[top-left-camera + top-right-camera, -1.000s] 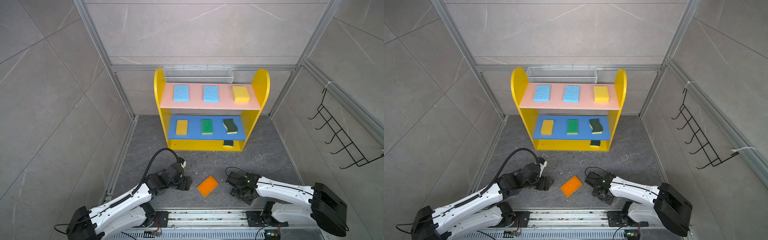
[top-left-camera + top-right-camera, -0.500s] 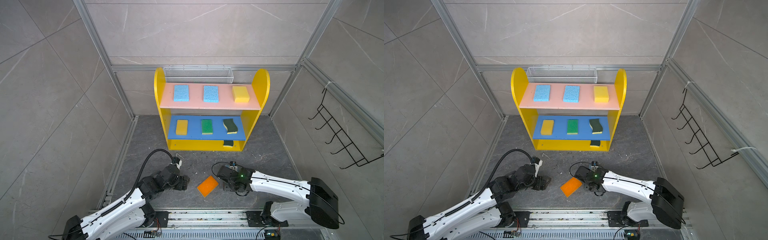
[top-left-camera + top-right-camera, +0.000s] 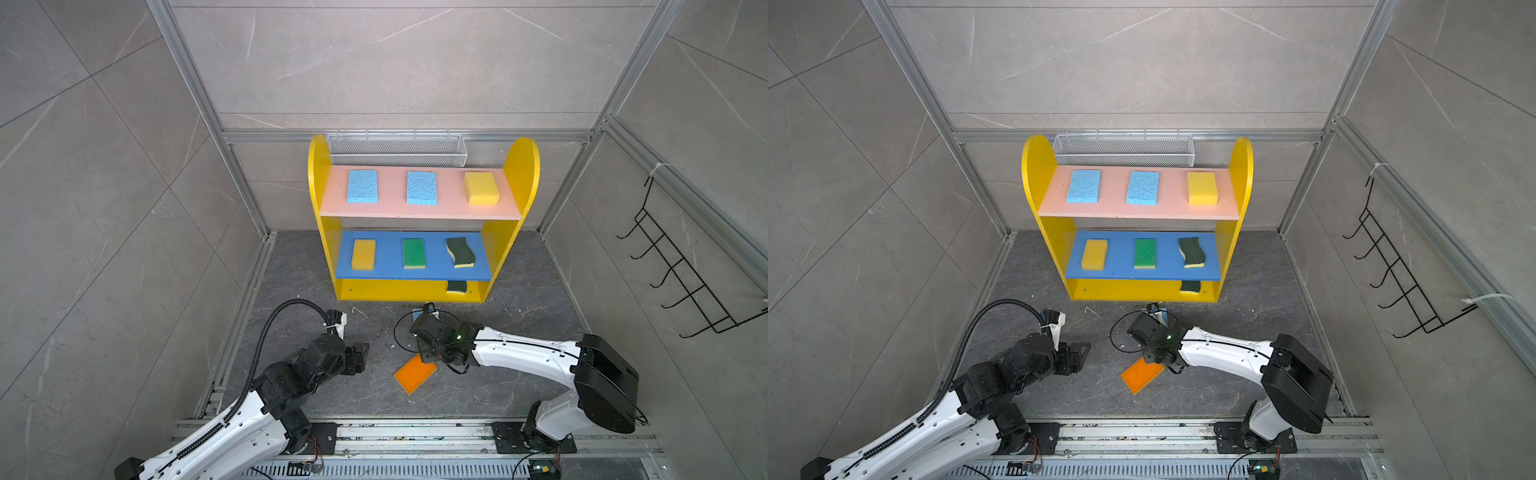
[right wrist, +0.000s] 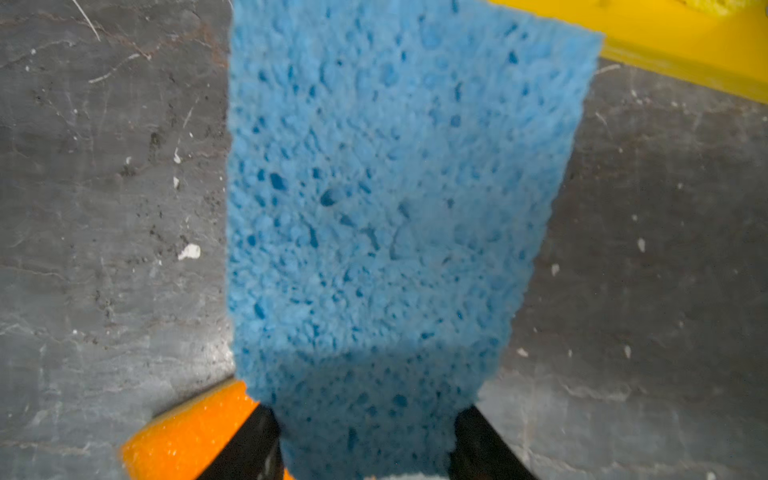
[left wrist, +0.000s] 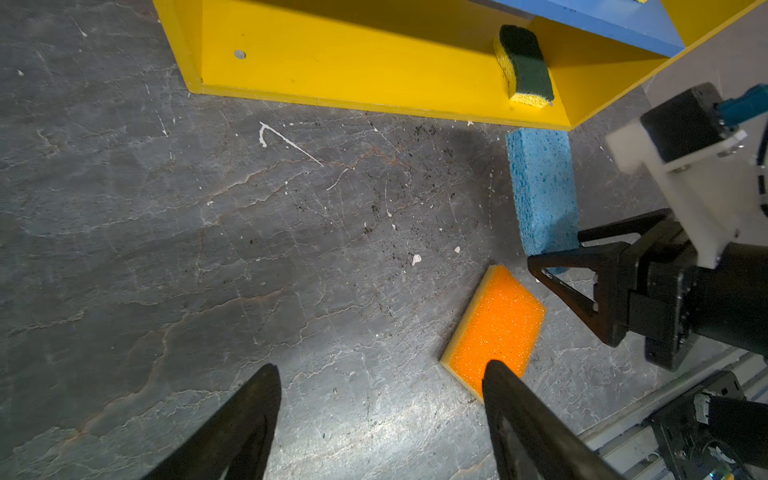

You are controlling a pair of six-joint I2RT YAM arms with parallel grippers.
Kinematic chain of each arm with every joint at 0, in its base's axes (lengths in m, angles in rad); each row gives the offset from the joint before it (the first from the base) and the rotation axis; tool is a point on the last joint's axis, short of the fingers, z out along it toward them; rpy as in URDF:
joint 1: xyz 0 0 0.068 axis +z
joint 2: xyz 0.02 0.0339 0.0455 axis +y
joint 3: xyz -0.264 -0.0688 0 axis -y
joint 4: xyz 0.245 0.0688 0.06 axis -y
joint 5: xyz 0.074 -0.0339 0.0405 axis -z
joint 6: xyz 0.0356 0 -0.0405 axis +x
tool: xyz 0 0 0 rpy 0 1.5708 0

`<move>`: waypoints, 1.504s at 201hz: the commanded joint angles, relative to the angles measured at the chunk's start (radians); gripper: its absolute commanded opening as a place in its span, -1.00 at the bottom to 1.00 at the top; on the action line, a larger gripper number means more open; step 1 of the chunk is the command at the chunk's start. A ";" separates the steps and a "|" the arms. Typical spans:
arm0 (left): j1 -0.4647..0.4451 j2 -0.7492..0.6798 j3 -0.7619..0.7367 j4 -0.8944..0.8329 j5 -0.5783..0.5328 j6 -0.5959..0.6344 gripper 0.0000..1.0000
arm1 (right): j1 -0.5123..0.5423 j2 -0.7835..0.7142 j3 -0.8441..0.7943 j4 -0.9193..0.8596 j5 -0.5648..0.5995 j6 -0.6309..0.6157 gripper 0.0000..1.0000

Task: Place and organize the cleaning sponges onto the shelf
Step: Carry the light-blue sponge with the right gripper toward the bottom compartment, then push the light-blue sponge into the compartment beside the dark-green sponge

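Blue sponge [image 5: 542, 187] lies just by the yellow bottom edge of the shelf [image 5: 374, 62], pinched at one end by the right hand [image 5: 555, 249] (reaching low). The left hand [image 5: 380, 365] is spread above open desk [image 5: 208, 249], beside the orange sponge [image 5: 496, 328].

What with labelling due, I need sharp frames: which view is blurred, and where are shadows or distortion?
Right wrist view: the light blue sponge fills the frame, soft, darkest near the right claw. Left wrist view: the floor and orange sponge are crisp. Both top views: evenly lit, sharp, frame posts splayed by the wide lens.
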 commanded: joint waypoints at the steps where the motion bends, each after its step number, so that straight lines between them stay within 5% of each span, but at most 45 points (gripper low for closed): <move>1: 0.006 -0.014 -0.017 0.001 -0.058 -0.005 0.58 | -0.041 0.037 0.031 0.059 -0.004 -0.066 0.15; 91: 0.013 0.042 -0.025 0.107 -0.094 0.033 0.56 | -0.117 0.225 0.160 0.153 0.009 -0.116 0.08; 302: 0.021 0.144 -0.070 0.262 -0.101 0.068 0.54 | -0.193 0.399 0.257 0.383 0.154 -0.131 0.00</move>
